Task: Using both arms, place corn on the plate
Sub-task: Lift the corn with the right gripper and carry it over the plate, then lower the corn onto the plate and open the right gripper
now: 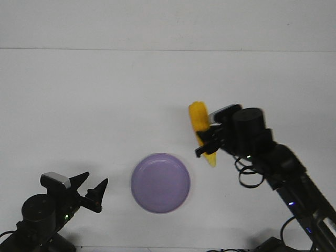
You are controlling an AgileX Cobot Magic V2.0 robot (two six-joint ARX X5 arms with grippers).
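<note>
The yellow-orange corn (199, 122) is held in my right gripper (206, 140), which is shut on its front half. The cob is held roughly level, blunt end to the back and paler tip (211, 160) to the front, above the white table. The lavender plate (160, 182) lies on the table below and to the left of the corn, apart from it. My left gripper (90, 186) is open and empty at the front left, its pointed fingers aimed toward the plate, a short gap away from its rim.
The white table (105, 105) has a seam running across it at the far side. The right arm's black links and cables (294, 184) run to the front right corner. The left arm's base (39, 215) fills the front left corner.
</note>
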